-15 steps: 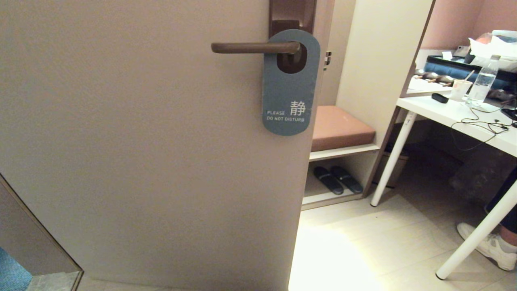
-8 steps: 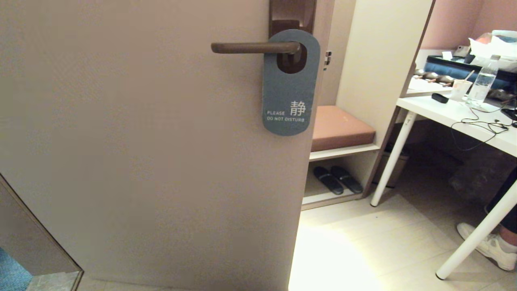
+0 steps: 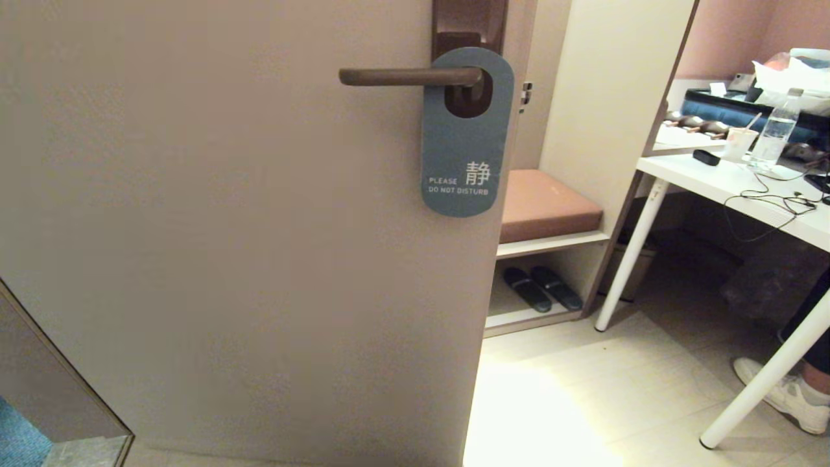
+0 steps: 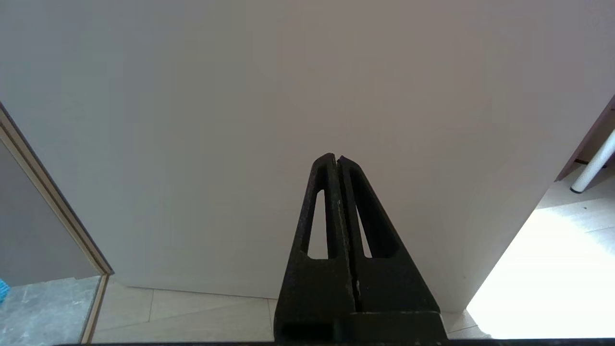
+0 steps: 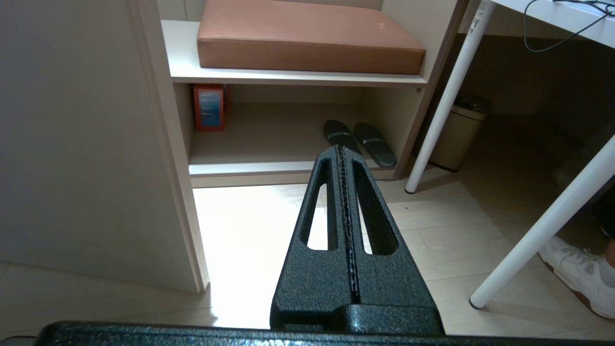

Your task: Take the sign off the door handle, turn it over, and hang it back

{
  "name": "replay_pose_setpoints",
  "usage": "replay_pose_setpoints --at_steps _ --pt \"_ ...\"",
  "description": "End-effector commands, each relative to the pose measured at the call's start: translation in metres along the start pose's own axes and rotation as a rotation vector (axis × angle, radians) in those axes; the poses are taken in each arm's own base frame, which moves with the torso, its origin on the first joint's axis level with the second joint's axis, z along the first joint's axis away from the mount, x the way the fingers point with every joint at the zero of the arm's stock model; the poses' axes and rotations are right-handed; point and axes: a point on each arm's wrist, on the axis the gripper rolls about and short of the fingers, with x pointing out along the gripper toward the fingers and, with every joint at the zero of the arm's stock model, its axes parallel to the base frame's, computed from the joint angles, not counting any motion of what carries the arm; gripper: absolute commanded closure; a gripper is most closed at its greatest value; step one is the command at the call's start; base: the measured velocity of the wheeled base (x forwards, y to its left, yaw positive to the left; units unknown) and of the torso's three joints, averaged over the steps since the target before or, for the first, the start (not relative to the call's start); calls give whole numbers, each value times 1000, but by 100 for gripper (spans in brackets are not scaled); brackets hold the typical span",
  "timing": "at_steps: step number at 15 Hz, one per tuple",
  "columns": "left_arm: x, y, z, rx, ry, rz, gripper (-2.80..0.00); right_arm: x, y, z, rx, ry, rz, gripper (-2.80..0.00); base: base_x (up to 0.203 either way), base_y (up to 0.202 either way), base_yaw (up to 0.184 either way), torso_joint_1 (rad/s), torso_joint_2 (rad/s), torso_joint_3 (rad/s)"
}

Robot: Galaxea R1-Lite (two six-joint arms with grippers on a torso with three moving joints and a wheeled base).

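Reaching for the sign (image 3: 465,133) is the step in front of me, and nothing has been started on it. It hangs by its big hole on the door handle (image 3: 408,76), close against the backplate (image 3: 468,23), slate-blue side out with "PLEASE DO NOT DISTURB" showing, its lower end flat on the door (image 3: 227,259).

Neither arm shows in the head view. My left gripper (image 4: 336,158) is clenched on nothing, low and pointed at bare door. My right gripper (image 5: 340,150) is likewise clenched on nothing, aimed toward the shelf with the slippers (image 5: 359,137) beyond the door's edge.

To do this well, I judge I should open one gripper before I arrive and come at the card's lower half from its free edge. Because the card lies against the door, one finger probably has to slip behind it, so a shallow, slow approach suits. Once pinched, the card must slide along the lever toward its free end, not be pulled straight out, or the hole will catch.
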Motion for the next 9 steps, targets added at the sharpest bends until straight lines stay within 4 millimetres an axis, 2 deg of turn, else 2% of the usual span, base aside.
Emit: replay_pose_setpoints --at_steps 1,9 --pt "0 0 0 -1 0 0 0 0 0 0 -1 2 1 0 0 0 0 0 0 0" --pt "0 0 0 -1 0 0 0 0 0 0 -1 1 -1 0 0 0 0 0 0 0"
